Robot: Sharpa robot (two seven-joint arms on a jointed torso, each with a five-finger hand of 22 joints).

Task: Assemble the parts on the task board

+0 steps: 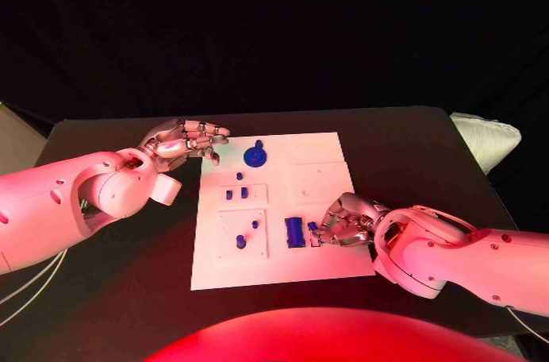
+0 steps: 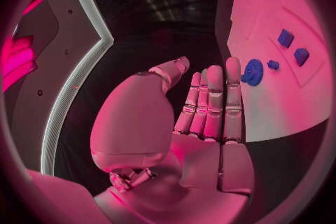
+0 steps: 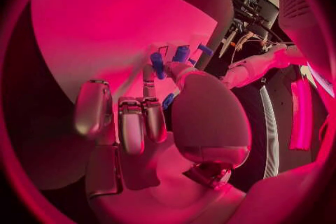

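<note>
Nearest the lens: white left arm (image 1: pixel 69 203), reaching in low over the black table (image 1: pixel 126 298).

Left hand (image 1: pixel 189 140) hovers off the table, fingers straight and close together, thumb apart, holding nothing. Same in the wrist view (image 2: pixel 206 117).

Just beyond those fingertips: edge of the white flat task board (image 1: pixel 326 152), and on it a round blue toothed gear part (image 1: pixel 255 156). Past the gear from the fingers: one small blue peg (image 1: pixel 239 175), then a pair of small blue blocks (image 1: pixel 236 194) in a recessed square. Further along, another blue peg (image 1: pixel 241 240) in its own recess.

Right hand (image 1: pixel 347 223) curled down over the board. A long blue rectangular block (image 1: pixel 295 232) sits just beside its fingertips and a small blue piece (image 1: pixel 312 227) right at them. Cannot tell whether the piece is pinched or only touched; the wrist view puts blue pegs (image 3: pixel 158 64) against a fingertip, contact unclear.

Handling, as judgement:
- Look like hard moulded plastic, so light, stiff, not fragile.
- Smooth faces, likely slippery against metal fingertips.
- Small, so a pinch rather than a wrap.
- Gear: take by the rim, across the teeth.
- Pegs and blocks: take across opposite sides, upper half, leaving the base free to seat.
- Expect tipping or skidding if nudged.

No brand, label or readable writing anywhere.
</note>
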